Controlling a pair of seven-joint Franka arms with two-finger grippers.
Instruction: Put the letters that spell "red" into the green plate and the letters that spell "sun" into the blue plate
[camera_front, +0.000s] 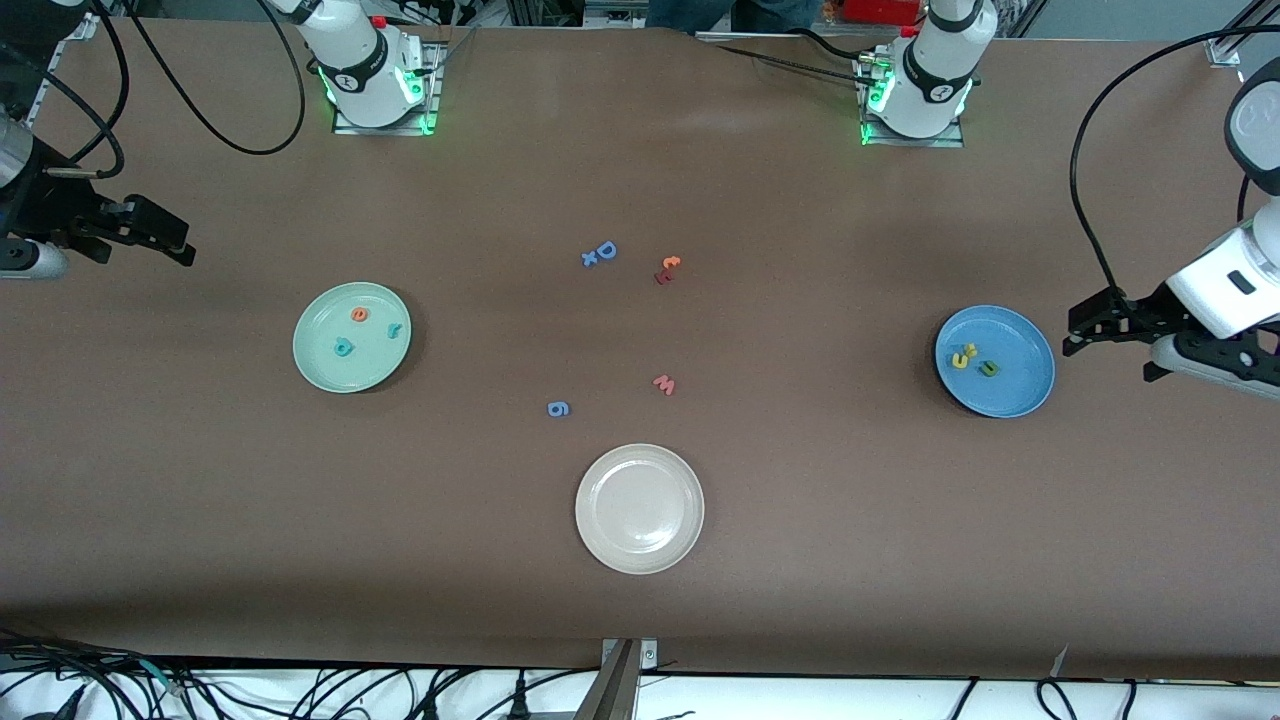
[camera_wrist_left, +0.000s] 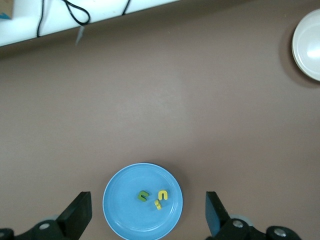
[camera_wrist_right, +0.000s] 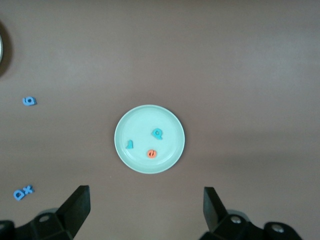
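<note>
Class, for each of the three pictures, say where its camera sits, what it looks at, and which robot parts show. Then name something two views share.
Front view: high across the table, facing both bases; shows both arms, the green plate, the blue plate, the beige plate.
Left wrist view: on the left arm, looking down past the open left tool at the blue plate.
Right wrist view: on the right arm, looking past the open right tool at the green plate.
Shared: each wrist view shares its plate with the front view.

r, e, d (camera_front: 343, 347) – green plate (camera_front: 318, 372) | s (seemingly), u, n (camera_front: 988, 369) – blue plate (camera_front: 1020, 398)
</note>
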